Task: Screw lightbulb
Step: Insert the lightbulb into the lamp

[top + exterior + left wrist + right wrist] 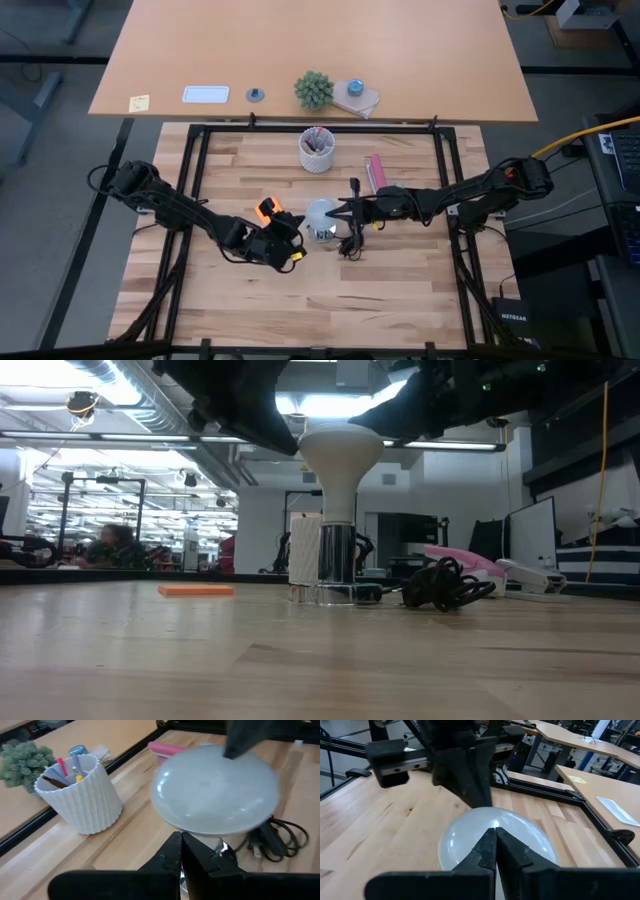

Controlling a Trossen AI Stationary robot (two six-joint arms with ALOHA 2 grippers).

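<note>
Both hands are closed and hold nothing: my left hand and my right hand meet above the lightbulb. It stands upright in the silvery fitting on the surface.

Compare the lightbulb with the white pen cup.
The lightbulb is smooth and domed; the cup is ribbed and straight-sided. The lightbulb stands base-down in a silvery fitting, while the cup sits directly on the table. The lightbulb is closed; the cup is open-topped, holding pens. Both are white and upright.
</note>
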